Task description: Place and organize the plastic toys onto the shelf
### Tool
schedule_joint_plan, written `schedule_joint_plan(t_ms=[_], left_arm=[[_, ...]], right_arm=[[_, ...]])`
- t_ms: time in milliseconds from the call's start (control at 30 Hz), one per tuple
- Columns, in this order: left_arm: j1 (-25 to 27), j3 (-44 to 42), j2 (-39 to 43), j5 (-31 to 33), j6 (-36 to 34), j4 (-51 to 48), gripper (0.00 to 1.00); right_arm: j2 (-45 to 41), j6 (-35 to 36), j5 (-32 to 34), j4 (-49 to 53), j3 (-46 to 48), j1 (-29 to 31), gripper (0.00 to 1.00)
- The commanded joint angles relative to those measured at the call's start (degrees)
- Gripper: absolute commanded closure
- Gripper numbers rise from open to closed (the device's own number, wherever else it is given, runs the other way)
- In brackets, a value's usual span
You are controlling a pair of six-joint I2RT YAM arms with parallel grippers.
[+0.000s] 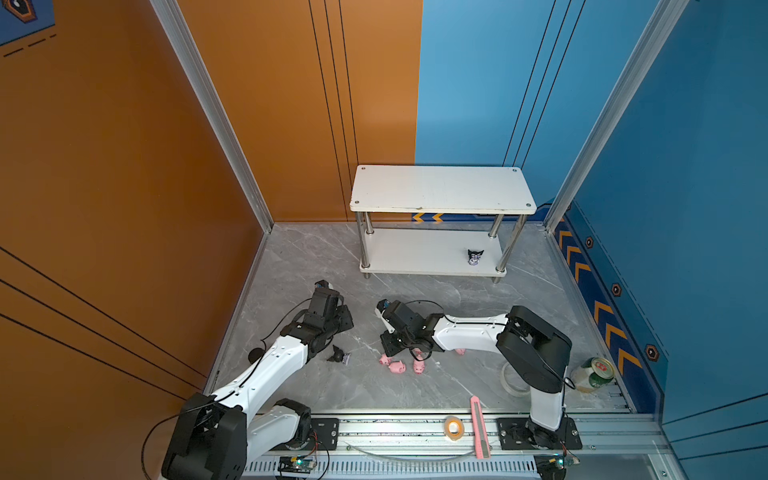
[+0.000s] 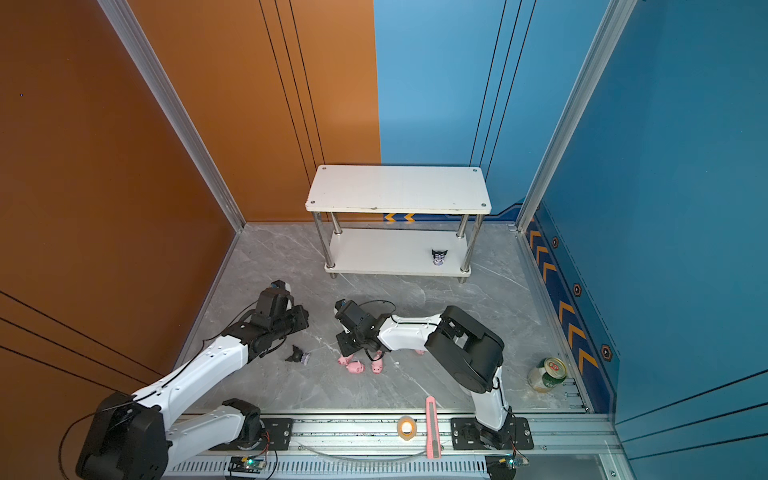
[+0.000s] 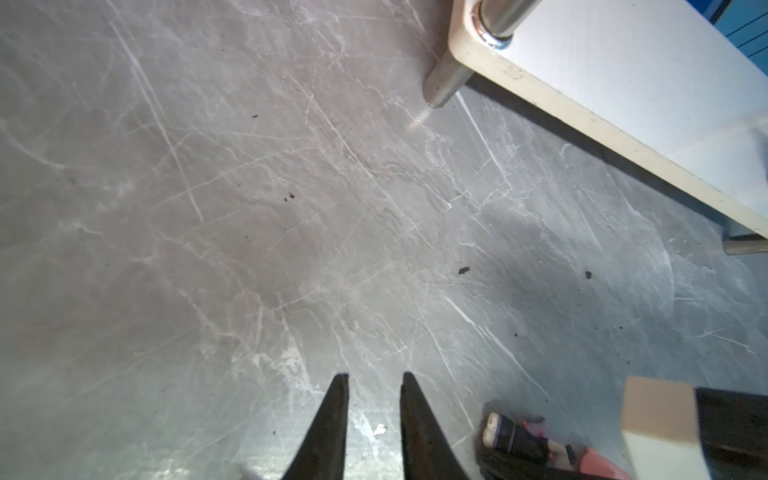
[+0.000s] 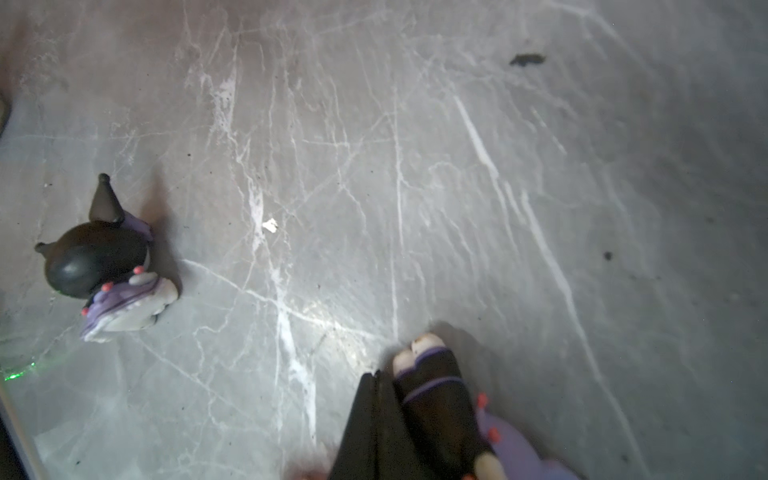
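The white two-tier shelf point(image 1: 440, 187) point(image 2: 399, 187) stands at the back, with one black-eared figurine point(image 1: 475, 256) on its lower board point(image 3: 623, 83). Another figurine point(image 1: 340, 356) point(image 4: 108, 266) lies on the floor between the arms. Several pink pigs point(image 1: 397, 366) point(image 2: 355, 367) lie beneath my right arm. My right gripper point(image 1: 390, 341) point(image 4: 374, 374) is shut and low over the floor; a third figurine point(image 4: 436, 395) point(image 3: 515, 436) lies against its side, not between the fingers. My left gripper point(image 1: 347, 320) point(image 3: 374, 376) stands slightly open over bare floor, holding nothing.
A pink utility knife point(image 1: 478, 428) and a tape roll point(image 1: 453, 427) lie on the front rail. A clear tape roll point(image 1: 511, 380) and a green can point(image 1: 594, 374) sit at the right. Orange and blue walls enclose the grey marble floor point(image 1: 316, 257).
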State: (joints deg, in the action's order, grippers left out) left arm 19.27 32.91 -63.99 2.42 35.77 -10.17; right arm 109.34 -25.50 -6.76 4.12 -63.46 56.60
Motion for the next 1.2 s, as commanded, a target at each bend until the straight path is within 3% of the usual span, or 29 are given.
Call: schedule_joint_plan(t_ms=[0, 467, 733, 1167], left_arm=[[1.27, 0.16, -0.15, -1.19, 0.86, 3.44, 0.75], [14.22, 5.66, -10.10, 2.59, -1.18, 5.39, 0.76], [18.87, 13.97, -21.49, 0.51, -2.06, 7.96, 0.87], [24.98, 21.03, -29.76, -2.41, -0.97, 9.14, 0.88]], right_arm=[[-3.48, 1.30, 2.22, 3.36, 2.41, -1.52, 1.00], [-19.43, 1.85, 7.60, 9.25, 9.31, -7.65, 1.00], [-21.95, -1.59, 6.41, 13.14, 12.94, -10.61, 1.00], [-20.02, -5.10, 1.66, 6.93, 17.41, -12.80, 1.00]])
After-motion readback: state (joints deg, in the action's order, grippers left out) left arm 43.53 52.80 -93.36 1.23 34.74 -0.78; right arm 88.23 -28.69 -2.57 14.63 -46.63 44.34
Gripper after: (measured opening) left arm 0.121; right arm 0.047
